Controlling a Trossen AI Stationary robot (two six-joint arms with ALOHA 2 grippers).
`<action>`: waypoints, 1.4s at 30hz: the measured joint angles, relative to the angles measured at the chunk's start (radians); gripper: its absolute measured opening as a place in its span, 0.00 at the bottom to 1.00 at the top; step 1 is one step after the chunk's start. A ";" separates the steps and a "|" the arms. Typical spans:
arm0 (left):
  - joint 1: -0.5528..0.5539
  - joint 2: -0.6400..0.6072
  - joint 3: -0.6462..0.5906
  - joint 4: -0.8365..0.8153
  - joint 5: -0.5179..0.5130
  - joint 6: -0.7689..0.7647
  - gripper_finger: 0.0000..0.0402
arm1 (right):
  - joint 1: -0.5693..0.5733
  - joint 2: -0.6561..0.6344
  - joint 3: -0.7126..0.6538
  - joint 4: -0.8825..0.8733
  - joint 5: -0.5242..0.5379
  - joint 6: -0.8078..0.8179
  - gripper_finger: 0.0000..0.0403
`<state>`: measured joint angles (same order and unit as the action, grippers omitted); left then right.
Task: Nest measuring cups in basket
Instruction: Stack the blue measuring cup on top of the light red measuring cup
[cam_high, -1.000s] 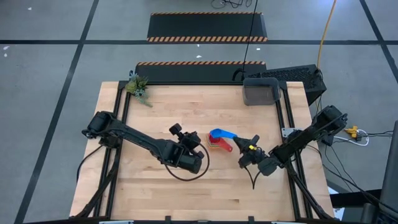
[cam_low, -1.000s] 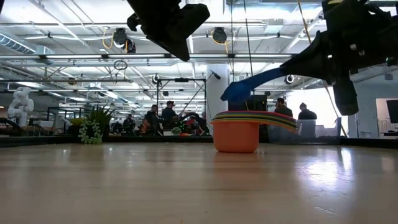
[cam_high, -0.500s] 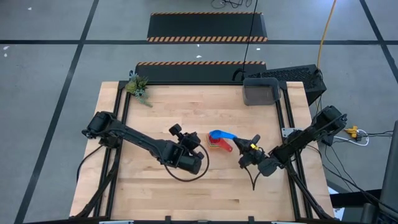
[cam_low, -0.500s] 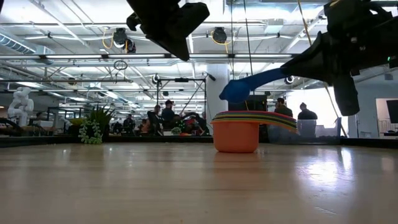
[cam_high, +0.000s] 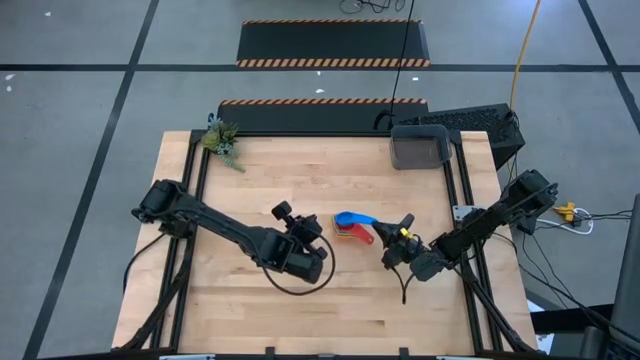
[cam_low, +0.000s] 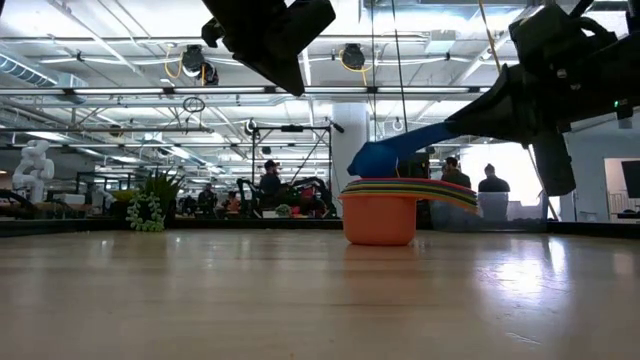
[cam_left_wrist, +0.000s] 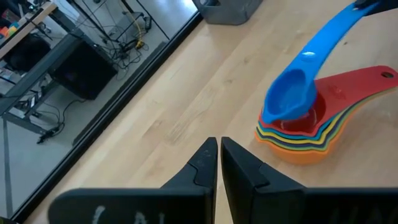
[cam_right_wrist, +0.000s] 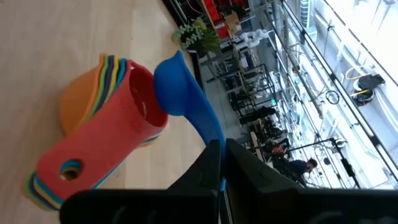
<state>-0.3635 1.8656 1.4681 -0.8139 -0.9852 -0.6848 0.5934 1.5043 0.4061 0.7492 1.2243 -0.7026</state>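
the right gripper (cam_high: 398, 234) clamped the blue cup (cam_high: 347, 217) by its handle, above the nested stack (cam_high: 344, 232). the left gripper (cam_high: 292, 224) was closed, empty. the basket (cam_high: 419, 147), at 1 o'clock, held no cups.

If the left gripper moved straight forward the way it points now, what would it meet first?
Probably the stack of nested cups with the blue cup above it. The shut left gripper points toward bare table just beside them, so it might pass by; depth is unclear.

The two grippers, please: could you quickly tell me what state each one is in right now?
Left gripper: shut, empty, beside the stacked cups.
Right gripper: shut on the blue cup by its handle, over the stack.
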 joint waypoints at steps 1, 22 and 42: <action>-0.002 0.000 0.000 0.000 0.000 -0.001 0.06 | -0.002 0.000 0.000 -0.002 0.000 0.006 0.00; -0.002 0.000 0.000 -0.001 0.000 0.003 0.06 | 0.004 0.000 -0.001 -0.043 0.002 0.010 0.20; -0.017 0.000 0.000 -0.002 0.020 0.002 0.06 | 0.043 -0.001 -0.001 -0.127 -0.132 0.203 0.31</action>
<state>-0.3808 1.8656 1.4678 -0.8154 -0.9653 -0.6830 0.6361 1.5036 0.4049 0.6223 1.0926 -0.4992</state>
